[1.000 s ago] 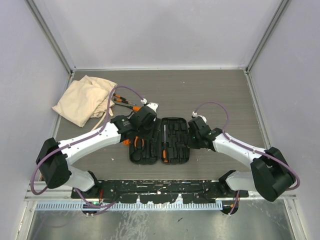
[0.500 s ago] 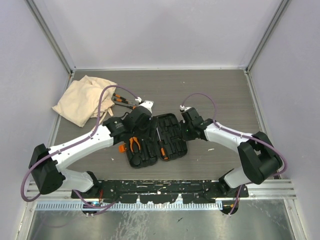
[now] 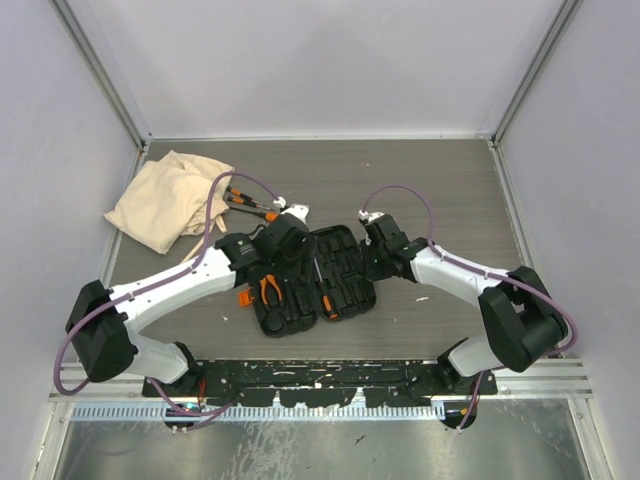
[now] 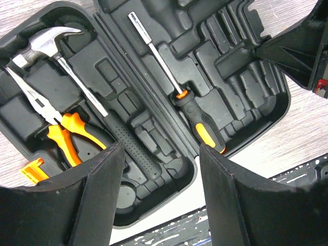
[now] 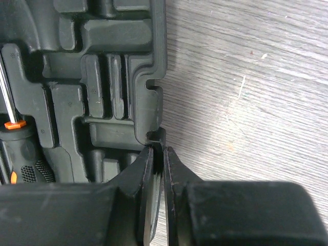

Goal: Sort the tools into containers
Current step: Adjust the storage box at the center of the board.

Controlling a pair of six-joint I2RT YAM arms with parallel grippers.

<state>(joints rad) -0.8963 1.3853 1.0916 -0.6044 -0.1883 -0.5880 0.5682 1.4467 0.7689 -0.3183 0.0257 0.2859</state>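
An open black tool case (image 3: 342, 282) lies at the middle of the grey wood-grain table (image 3: 450, 180), flanked by both arms. The right gripper (image 5: 156, 160) has its fingers drawn narrow on a small tab at the case's right rim, pinching the plastic between them; bare table lies just beyond. The left gripper (image 4: 161, 205) hangs above the case's far left part with fingers (image 4: 97, 205) spread wide and nothing between them; in its own camera they hide part of the case's left edge.

Three tools sit in the moulded tray. A claw hammer (image 4: 46, 43) lies slanted across the left half, head in the far corner. Long-nose pliers (image 4: 56, 123) with orange grips lie just beside it. A screwdriver (image 4: 190, 105) with an orange-and-black handle lies in the right half, close to the hinge. A small orange piece (image 4: 32, 170) shows at the case's left edge; whether it rests inside or outside cannot be told.

From above, the left arm covers the case's far left corner. Further loose tools (image 3: 250, 206) lie on the table behind it, touching a crumpled beige cloth (image 3: 165, 197) in the far left corner. A purple cable (image 3: 400, 190) loops over each arm
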